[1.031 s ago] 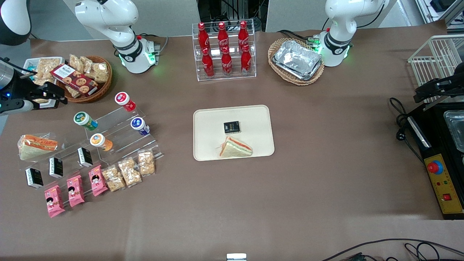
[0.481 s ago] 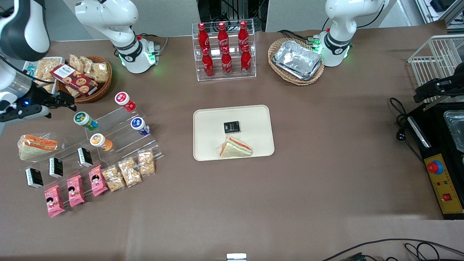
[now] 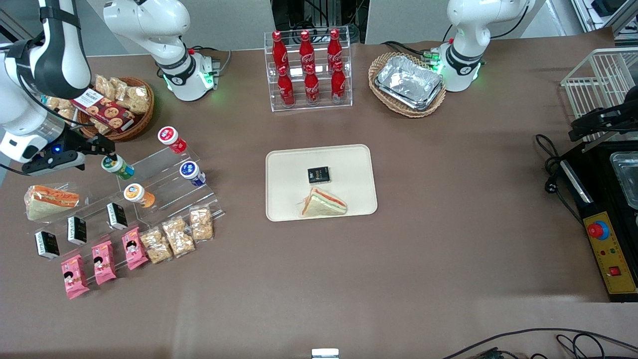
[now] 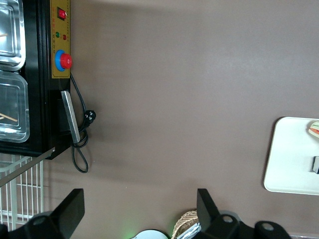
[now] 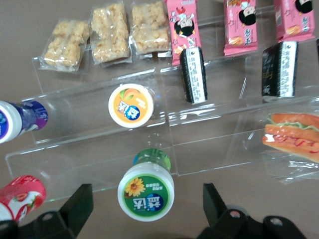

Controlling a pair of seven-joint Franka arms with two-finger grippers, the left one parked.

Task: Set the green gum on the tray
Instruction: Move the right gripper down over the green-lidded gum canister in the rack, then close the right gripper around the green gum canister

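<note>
Green gum (image 3: 117,166) (image 5: 147,191) stands on the upper step of the clear display stand (image 3: 164,187), lid up. The gripper (image 3: 102,148) (image 5: 147,211) is just above it, and its fingers (image 5: 77,204) are apart, one on each side of the white lid, with a gap between each finger and the bottle. Nothing is held between them.

On the same stand, the orange bottle (image 5: 131,105) is one step lower, near the gum but not touching it. The red bottle (image 5: 20,196) and the blue bottle (image 5: 17,119) are well apart from it.

The tray (image 3: 284,164) lies in the middle of the table (image 3: 448,239), well apart from the stand. A sandwich (image 3: 323,203) and a small black box (image 3: 318,174) lie on it. The part of the tray nearer to the stand is bare, and bare table lies between stand and tray.
</note>
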